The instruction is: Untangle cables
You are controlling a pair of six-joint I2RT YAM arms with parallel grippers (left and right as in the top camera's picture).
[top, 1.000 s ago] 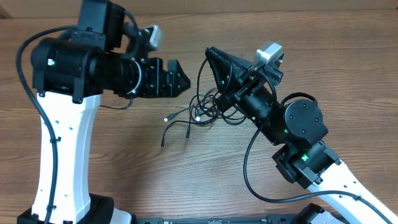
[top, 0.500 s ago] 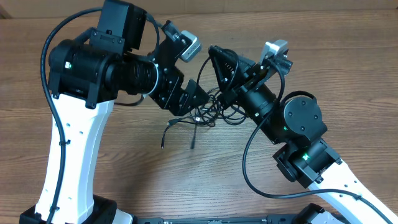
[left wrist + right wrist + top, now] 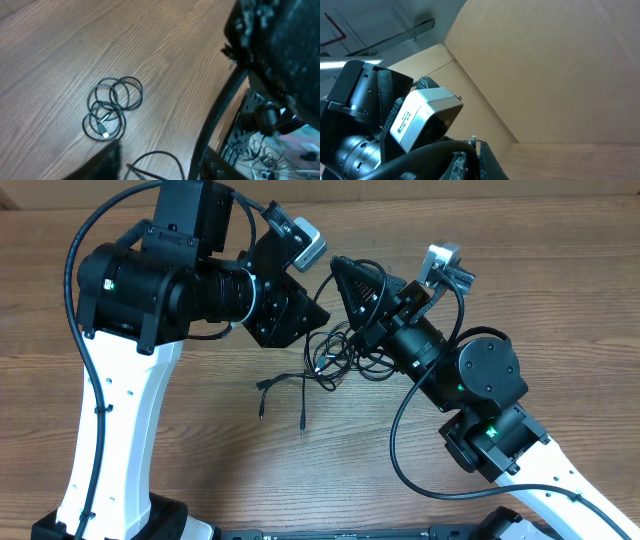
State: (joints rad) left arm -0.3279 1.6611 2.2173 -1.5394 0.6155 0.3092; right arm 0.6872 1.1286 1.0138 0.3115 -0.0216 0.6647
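While both arms lean in over the brown wood-grain table point(image 3: 570, 300), the bulky black-and-white left arm point(image 3: 130, 290) stands at the left and the black-and-white right arm point(image 3: 485, 380) reaches up from the lower right. A plain tan cardboard wall point(image 3: 545, 65) fills most of the right wrist view. A silver camera housing point(image 3: 308, 245) sits on top of the left wrist. The left fingers point(image 3: 295, 315) hang just above and to the left of the tangle. They stand apart and do not grip anything. The right fingers point(image 3: 350, 280) are pressed together above the tangle, with one strand running up to their tips. The thin black cables point(image 3: 338, 355) lie knotted on the table between the two wrists, near its centre. In the left wrist view their round coils point(image 3: 112, 107) lie flat on the wood. Two loose ends trail toward the lower left, each tipped by a small plug point(image 3: 302, 425).
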